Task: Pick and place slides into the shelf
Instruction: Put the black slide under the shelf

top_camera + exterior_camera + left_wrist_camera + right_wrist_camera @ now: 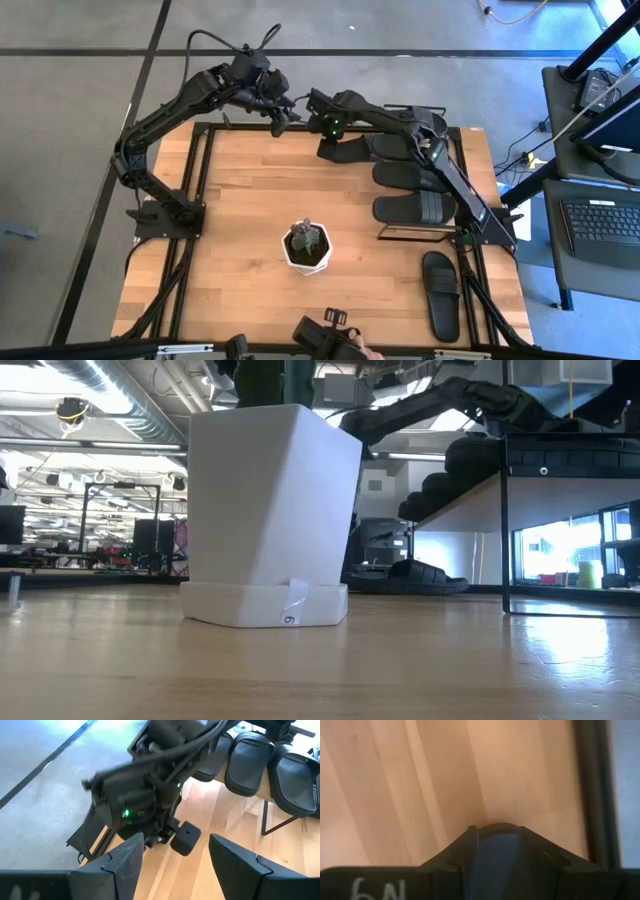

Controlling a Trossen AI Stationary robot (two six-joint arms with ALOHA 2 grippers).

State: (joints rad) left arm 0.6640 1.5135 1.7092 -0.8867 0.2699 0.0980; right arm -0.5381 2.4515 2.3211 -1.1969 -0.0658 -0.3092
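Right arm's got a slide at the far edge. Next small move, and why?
Probably ease the right gripper sideways toward the shelf: its fingers seem shut on a slide hanging over the table, beside three slides already on top.

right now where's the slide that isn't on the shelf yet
In the high view, one slide lies flat on the table's near right corner, apart from the shelf behind it and right of the white plant pot.

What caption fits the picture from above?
Right tool holds a slide beside the slides on the shelf.
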